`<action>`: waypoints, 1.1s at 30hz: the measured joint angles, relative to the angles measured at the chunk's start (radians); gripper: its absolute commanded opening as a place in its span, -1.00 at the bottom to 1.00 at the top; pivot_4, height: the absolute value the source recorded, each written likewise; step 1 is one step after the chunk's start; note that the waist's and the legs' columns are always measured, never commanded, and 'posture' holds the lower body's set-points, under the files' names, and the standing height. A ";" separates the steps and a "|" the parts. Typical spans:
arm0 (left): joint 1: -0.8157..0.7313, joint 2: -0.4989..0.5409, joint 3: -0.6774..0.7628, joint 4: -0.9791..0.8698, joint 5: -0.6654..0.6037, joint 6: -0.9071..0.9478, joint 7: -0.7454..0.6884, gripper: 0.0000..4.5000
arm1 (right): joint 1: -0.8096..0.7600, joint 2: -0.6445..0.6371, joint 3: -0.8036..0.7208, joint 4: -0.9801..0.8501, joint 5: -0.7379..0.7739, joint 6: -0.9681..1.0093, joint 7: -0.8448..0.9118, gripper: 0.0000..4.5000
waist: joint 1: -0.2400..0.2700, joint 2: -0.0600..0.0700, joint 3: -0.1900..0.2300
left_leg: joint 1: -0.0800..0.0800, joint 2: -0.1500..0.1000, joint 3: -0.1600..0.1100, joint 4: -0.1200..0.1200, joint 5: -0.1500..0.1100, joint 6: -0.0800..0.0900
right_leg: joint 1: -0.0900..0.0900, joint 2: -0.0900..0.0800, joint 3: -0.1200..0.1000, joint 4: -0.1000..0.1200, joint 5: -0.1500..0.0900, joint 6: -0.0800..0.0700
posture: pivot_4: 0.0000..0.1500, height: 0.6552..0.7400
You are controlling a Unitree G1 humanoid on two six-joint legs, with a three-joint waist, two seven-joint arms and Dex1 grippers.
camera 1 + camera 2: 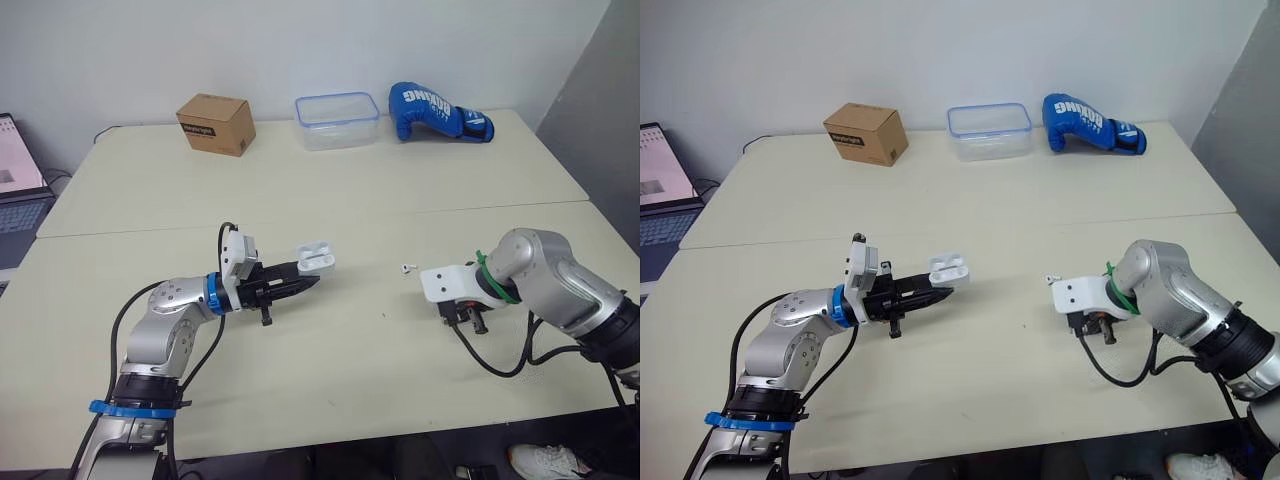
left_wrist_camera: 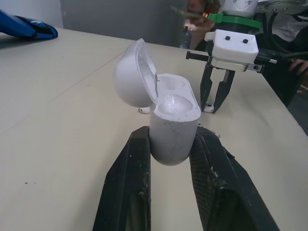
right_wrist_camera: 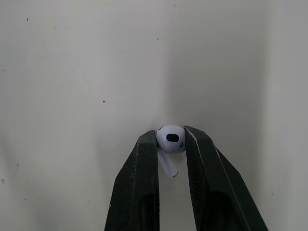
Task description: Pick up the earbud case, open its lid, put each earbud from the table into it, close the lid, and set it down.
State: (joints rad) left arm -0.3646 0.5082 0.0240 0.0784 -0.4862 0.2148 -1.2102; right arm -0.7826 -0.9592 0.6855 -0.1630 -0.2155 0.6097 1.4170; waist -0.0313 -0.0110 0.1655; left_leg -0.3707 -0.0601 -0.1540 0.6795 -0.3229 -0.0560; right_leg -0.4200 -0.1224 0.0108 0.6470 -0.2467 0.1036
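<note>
The white earbud case (image 1: 315, 257) is held above the table, lid (image 2: 134, 77) hinged open, with my left gripper (image 1: 303, 281) shut on its lower body (image 2: 175, 132). To the right, my right gripper (image 1: 467, 318) points down at the tabletop. In the right wrist view it (image 3: 171, 136) is shut on a white earbud (image 3: 169, 139) whose stem hangs between the fingers (image 3: 144, 159). A second earbud (image 1: 407, 268) lies on the table between the two grippers, a little left of the right wrist.
Along the far edge of the table (image 1: 330, 200) stand a cardboard box (image 1: 216, 123), a clear plastic container (image 1: 337, 120) and a blue boxing glove (image 1: 438, 112). A laptop (image 1: 20, 190) sits off the table's left side.
</note>
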 measured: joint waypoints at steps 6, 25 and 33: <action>0.000 0.000 0.000 0.000 0.002 0.000 0.000 -0.67 | 0.012 0.013 -0.025 0.009 -0.036 -0.025 -0.005 0.08 | 0.000 0.000 0.000 | 0.001 0.000 0.000 0.000 0.000 0.000 | 0.001 0.000 0.000 0.000 0.000 0.000 | 1.00 0.78; -0.002 0.004 0.000 0.000 0.007 -0.001 -0.003 -0.67 | 0.056 0.008 -0.034 -0.093 -0.158 -0.016 0.047 0.08 | 0.001 0.000 0.000 | 0.001 0.000 0.000 0.000 0.000 0.000 | 0.000 0.000 0.000 0.000 0.000 0.000 | 1.00 0.78; -0.002 0.004 -0.007 0.000 0.014 -0.002 -0.002 -0.67 | 0.055 0.025 -0.034 -0.093 -0.196 -0.015 0.069 0.08 | 0.001 0.000 0.000 | 0.001 0.000 0.000 0.000 0.000 0.000 | 0.000 0.000 0.000 0.000 0.000 0.000 | 1.00 0.78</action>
State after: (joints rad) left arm -0.3662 0.5125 0.0170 0.0786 -0.4726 0.2132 -1.2118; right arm -0.7275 -0.9337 0.6511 -0.2556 -0.4117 0.5945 1.4858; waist -0.0303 -0.0114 0.1652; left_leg -0.3698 -0.0601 -0.1537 0.6794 -0.3229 -0.0560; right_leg -0.4195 -0.1223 0.0111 0.6470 -0.2467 0.1036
